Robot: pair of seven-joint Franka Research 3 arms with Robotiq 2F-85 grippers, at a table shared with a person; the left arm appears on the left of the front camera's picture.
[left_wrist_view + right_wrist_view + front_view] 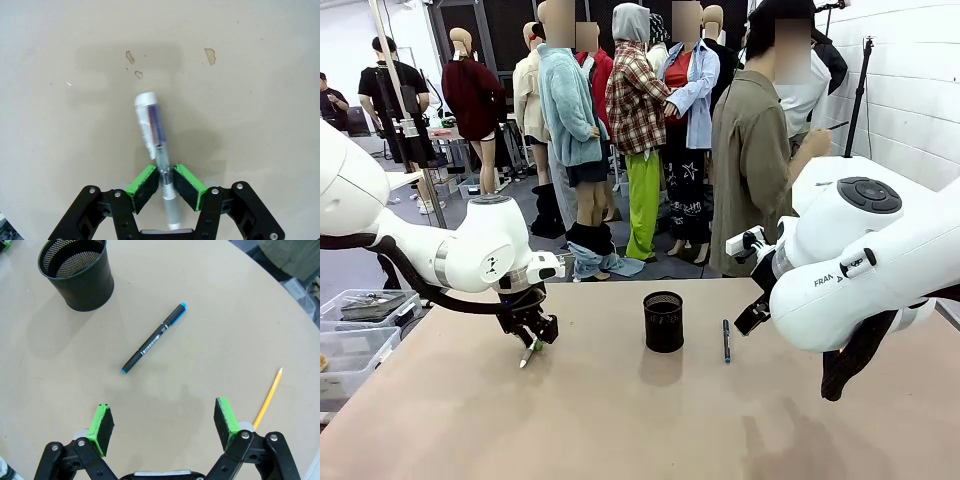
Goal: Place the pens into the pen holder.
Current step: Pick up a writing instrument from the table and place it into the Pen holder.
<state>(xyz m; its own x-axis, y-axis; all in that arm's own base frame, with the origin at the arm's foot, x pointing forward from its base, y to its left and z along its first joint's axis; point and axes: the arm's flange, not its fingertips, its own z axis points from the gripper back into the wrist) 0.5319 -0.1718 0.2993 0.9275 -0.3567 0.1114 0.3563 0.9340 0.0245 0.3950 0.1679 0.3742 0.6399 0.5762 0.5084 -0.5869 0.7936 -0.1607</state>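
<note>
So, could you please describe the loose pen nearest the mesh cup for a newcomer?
On the beige table, find the black wire-mesh cylindrical cup near the middle. Flat beside it, on the robot's right, lies a slim black pen. Its bright blue ends and white print set it apart from the thin orange pencil farther off.

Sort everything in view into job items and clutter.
Job:
silver pen, clamped in the left gripper
dark pen, lying on the table
orange pencil, lying on the table
pen holder, upright

Clutter:
plastic bins beside the table
chipped spots on the table
</note>
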